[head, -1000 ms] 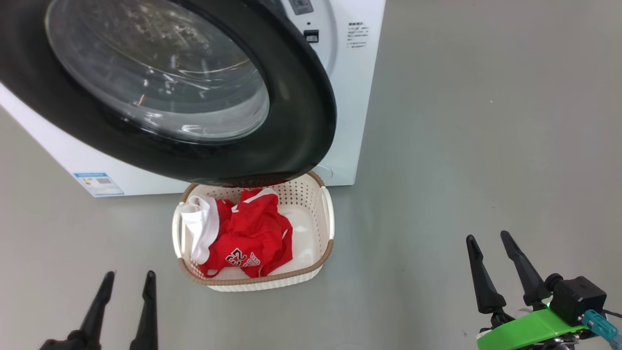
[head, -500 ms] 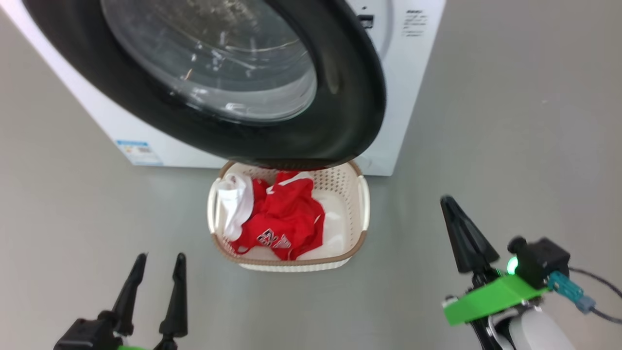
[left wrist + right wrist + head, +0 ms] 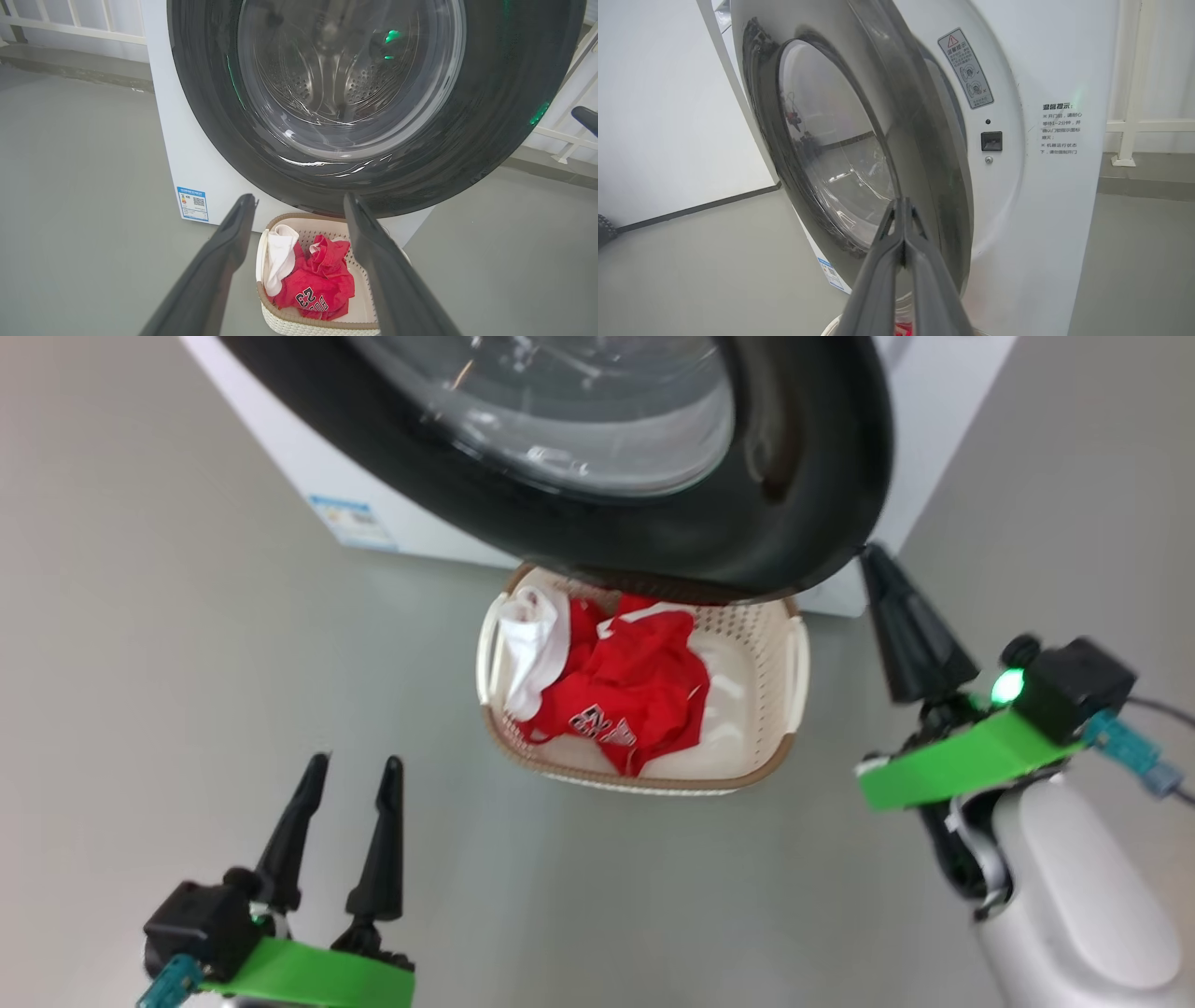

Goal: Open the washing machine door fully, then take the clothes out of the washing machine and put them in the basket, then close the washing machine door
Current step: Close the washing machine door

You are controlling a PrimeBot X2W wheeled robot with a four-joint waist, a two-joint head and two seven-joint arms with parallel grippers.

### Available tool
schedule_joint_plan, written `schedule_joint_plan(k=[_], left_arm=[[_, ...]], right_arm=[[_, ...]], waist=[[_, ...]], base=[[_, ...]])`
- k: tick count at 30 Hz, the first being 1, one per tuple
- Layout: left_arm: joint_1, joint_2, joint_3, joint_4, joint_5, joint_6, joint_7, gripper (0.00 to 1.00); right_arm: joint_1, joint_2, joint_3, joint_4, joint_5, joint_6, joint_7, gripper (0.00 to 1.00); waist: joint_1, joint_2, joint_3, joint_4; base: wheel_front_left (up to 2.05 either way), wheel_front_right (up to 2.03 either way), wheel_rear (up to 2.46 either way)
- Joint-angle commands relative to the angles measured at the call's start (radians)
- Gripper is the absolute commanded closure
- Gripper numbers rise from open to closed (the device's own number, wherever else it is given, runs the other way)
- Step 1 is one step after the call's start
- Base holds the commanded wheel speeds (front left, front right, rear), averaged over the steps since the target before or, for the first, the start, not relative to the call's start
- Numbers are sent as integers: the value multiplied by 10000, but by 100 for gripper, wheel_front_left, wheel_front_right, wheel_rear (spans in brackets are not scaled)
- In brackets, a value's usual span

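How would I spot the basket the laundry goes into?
Find the big white washing machine with its black-rimmed round door. On the grey floor just below that door sits the basket: cream, perforated, brown-rimmed, holding red and white clothes.

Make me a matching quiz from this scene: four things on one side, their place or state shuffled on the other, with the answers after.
Column one:
1. washing machine door
2. clothes
3. left gripper
4. right gripper

Column two:
A. fingers pressed together
B. heaped in the basket
C. ajar, angled away from the washing machine
D. fingers spread apart

Pairs: 1-C, 2-B, 3-D, 4-A
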Motion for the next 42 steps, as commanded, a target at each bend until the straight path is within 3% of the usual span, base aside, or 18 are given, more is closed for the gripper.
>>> schedule_joint_plan(k=[1,32,42], left_arm=[[-317,82,216,-179,-90,-52,-93,0],[-2091,78,-1077,-418,-871,-52,-93,0],[-2137,78,-1011,-319,-888,-52,-93,0]], right_arm=[[-349,5,82,-188,-30,75,-63,100],[-4088,-752,-1557,106,112,75,-63,100],[-4022,-629,-1193,142,125,75,-63,100]], waist=[[-1,0,633,624],[-1,0,2947,1590],[-1,0,2829,1479]], base=[[0,0,0],[0,0,0],[0,0,0]])
